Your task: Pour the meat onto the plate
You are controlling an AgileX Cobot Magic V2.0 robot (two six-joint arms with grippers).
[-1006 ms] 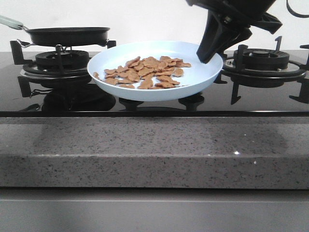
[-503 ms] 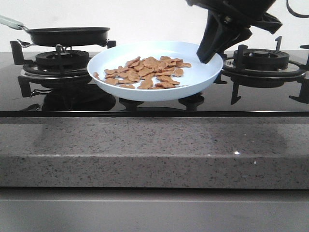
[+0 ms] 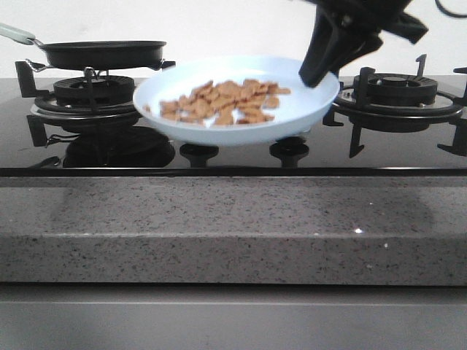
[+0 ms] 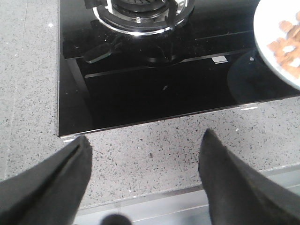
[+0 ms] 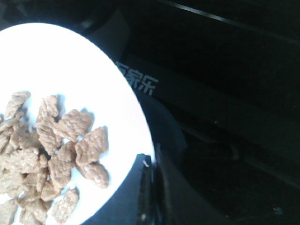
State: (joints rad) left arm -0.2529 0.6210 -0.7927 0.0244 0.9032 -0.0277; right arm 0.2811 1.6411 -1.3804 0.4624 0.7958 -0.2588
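The pale blue-white plate (image 3: 306, 113) is held above the black glass hob, tilted, with the meat (image 3: 222, 102) heaped inside. My right gripper (image 3: 315, 76) is shut on the plate's right rim. In the right wrist view the plate (image 5: 84, 61) and meat (image 5: 61, 145) show beside the gripper (image 5: 152, 161), its jaws pinched on the rim. My left gripper (image 4: 145, 145) is open and empty over the speckled countertop in front of the hob; the plate's edge (image 4: 272, 28) shows at the side.
A black frying pan (image 3: 102, 52) with a pale green handle (image 3: 14, 33) sits on the left burner (image 3: 91, 91). A second burner grate (image 3: 398, 91) stands at the right. The grey speckled counter edge (image 3: 233, 226) runs along the front.
The plate has lifted slightly and shifted, blurred with motion, with the right gripper rising along with it. The meat stays on the plate. The pan has not moved.
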